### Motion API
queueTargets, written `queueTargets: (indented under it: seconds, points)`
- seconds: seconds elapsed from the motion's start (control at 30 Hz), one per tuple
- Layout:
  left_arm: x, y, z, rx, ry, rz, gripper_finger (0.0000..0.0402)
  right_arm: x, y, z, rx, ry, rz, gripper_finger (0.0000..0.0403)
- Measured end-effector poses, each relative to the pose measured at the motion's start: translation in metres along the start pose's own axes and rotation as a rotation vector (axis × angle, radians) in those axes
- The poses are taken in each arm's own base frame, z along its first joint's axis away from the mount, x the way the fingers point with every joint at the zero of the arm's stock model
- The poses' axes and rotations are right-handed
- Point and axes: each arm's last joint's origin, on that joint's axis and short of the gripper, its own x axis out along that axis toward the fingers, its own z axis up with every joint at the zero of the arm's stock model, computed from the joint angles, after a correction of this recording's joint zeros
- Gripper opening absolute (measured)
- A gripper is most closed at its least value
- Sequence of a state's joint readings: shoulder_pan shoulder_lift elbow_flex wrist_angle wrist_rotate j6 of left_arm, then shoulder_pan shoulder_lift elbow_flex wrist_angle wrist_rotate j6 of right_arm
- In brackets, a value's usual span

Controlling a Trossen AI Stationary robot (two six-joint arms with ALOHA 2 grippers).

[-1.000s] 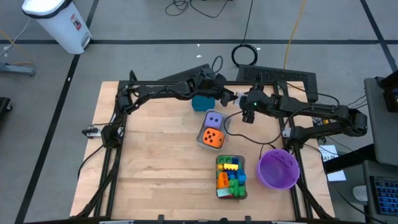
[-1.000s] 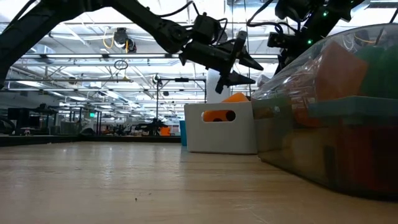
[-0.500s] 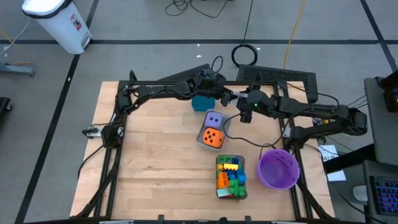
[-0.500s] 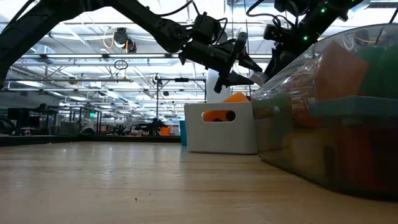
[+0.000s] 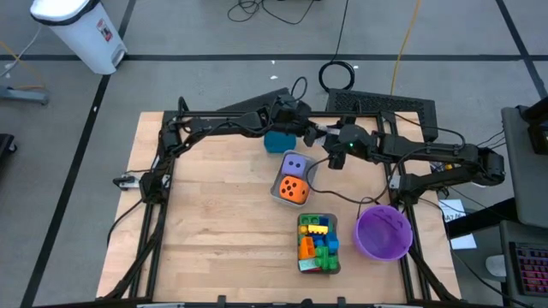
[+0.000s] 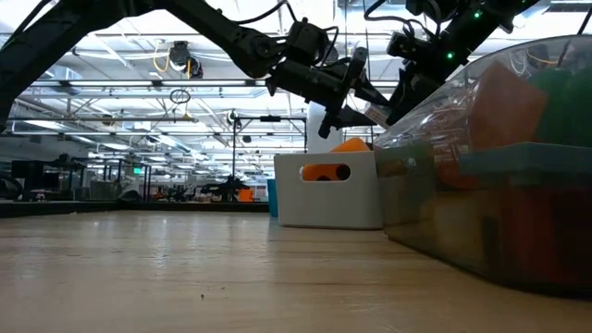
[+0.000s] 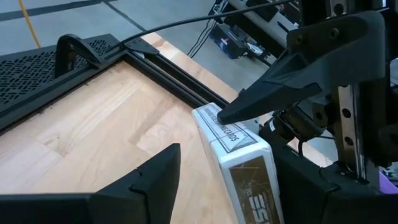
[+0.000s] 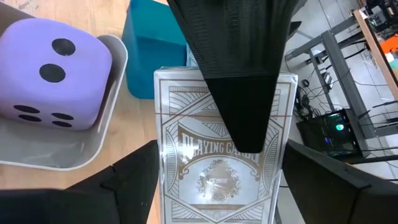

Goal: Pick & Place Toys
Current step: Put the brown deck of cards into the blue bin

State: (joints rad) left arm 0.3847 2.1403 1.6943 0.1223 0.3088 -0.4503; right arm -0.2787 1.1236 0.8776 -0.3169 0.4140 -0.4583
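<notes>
Left wrist view shows your left tool [image 7: 227,165] part open around a box of playing cards [image 7: 242,155], with a gap between one finger and the box. The right tool holds the box up in the air, off the surface [image 5: 214,222], so the left arm can get at it. The right tool [image 5: 330,141] has come nose to nose with the left one in the upper middle of the high view, and it sits around the same box. The right tool is gripping the box across its width. It looks like a hand-over between the two arms, but that is a guess.

The toys are all lower down in the high view. The purple die [image 5: 294,163] and the orange die [image 5: 293,189] sit together in a small grey tray [image 5: 278,193], just below the two tools. The bricks [image 5: 318,243] lie heaped in a second tray [image 5: 335,223] near the bottom of the frame. A purple bowl [image 5: 383,232] stands just right of that tray.

A teal box [image 5: 279,141] rests on the surface just left of the tools, near the tray with the dice. Those two are the closest things you could bump if the arms go down. A black cable [image 5: 342,192] hangs from the right arm and loops close by the dice tray.
</notes>
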Motion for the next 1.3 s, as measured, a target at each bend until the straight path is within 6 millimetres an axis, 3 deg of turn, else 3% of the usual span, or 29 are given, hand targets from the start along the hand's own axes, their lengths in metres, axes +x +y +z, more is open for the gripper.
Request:
queueTargets:
  seconds: [0.13,0.47,0.73,0.87,1.03,1.17,1.3]
  points:
    - [0.000,0.000,-0.001,-0.003,0.008,0.004,0.0204,0.000,0.000,0.000,0.000,0.000,0.001,0.0295]
    - [0.000,0.002,-0.002,0.050,0.014,0.011,0.0078,0.000,0.000,0.001,0.034,-0.007,-0.002,0.0316]
    - [-0.007,0.013,0.003,0.109,0.035,0.040,0.0084,-0.013,-0.005,-0.003,0.066,-0.008,-0.010,0.0339]
    - [-0.029,0.017,0.017,0.195,0.085,0.094,0.0089,-0.027,-0.010,-0.008,0.109,-0.007,-0.010,0.0337]
    - [-0.074,0.012,0.039,0.395,0.190,0.177,0.0076,-0.046,-0.016,-0.015,0.203,-0.022,-0.011,0.0332]
    - [-0.109,0.013,0.047,0.585,0.323,0.339,0.0083,-0.056,-0.018,-0.019,0.289,-0.032,-0.012,0.0329]
    - [-0.125,0.025,0.046,0.660,0.444,0.416,0.0099,-0.058,-0.017,-0.019,0.359,-0.059,0.056,0.0329]
